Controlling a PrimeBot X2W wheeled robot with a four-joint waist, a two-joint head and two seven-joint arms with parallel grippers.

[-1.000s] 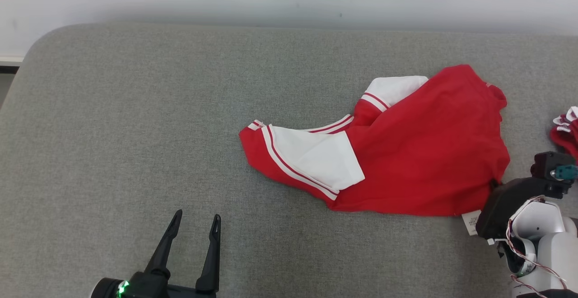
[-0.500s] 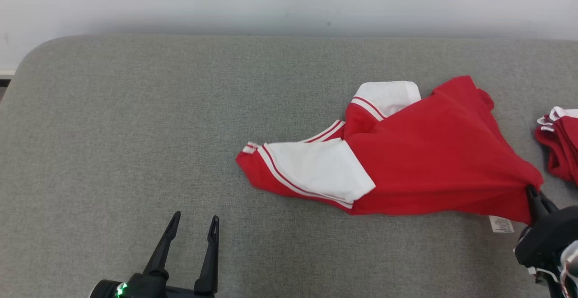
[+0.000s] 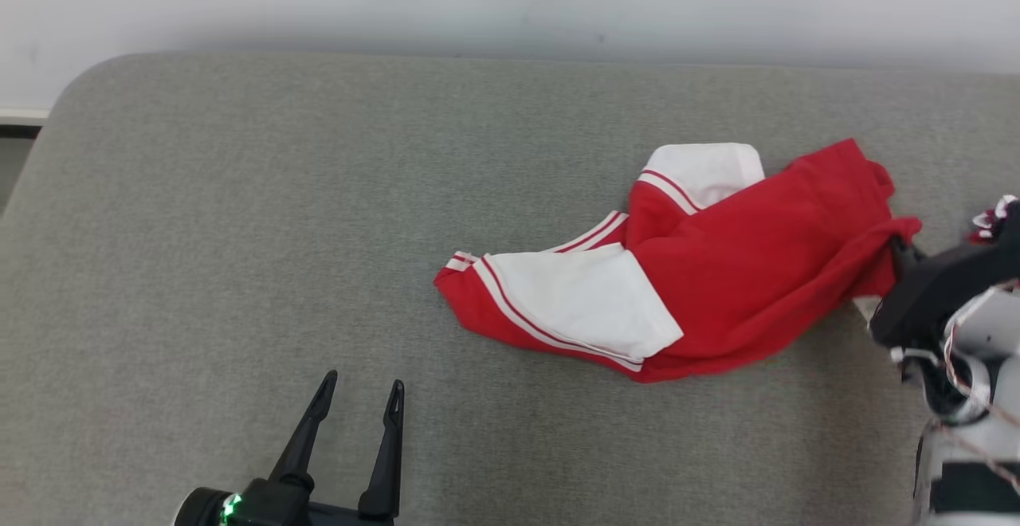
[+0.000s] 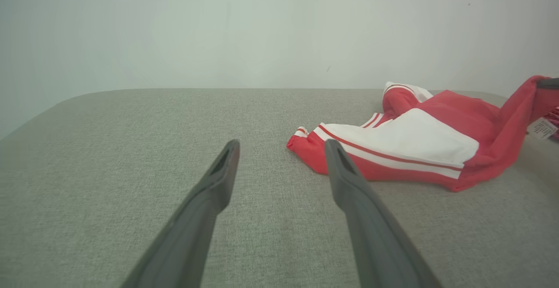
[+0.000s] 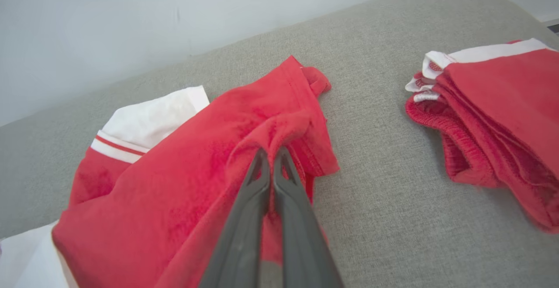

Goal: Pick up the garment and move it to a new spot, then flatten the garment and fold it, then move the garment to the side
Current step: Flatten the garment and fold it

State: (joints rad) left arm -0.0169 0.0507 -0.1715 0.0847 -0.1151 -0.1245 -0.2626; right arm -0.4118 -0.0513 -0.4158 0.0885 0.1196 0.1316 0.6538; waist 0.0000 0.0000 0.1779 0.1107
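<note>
I count two tools. My left tool [image 3: 361, 382] is wide open and holds nothing; it hangs well above the grey counter [image 3: 239, 231]; the garment lies ahead of it and off to its right, well apart from its fingers. My right tool [image 5: 272, 152] is pinched tight on a red edge of the garment [image 3: 749, 271]; the cloth bunches up right at its tips and is lifted a bit there; the rest of the garment lies on the counter, stretching away to this tool's left.

I count one garment, red with two white parts and thin stripes. I count one pile of clothes [image 5: 502, 104], red and white too; it lies to the right of my right tool, near it but not touching the garment.

The right wrist view gives me the pinch up close and most of the pile; the head view gives me just a little bit of the pile at its edge. The left wrist view gives me one white tag [image 4: 541, 127] hanging under the lifted corner; I cannot read it.
</note>
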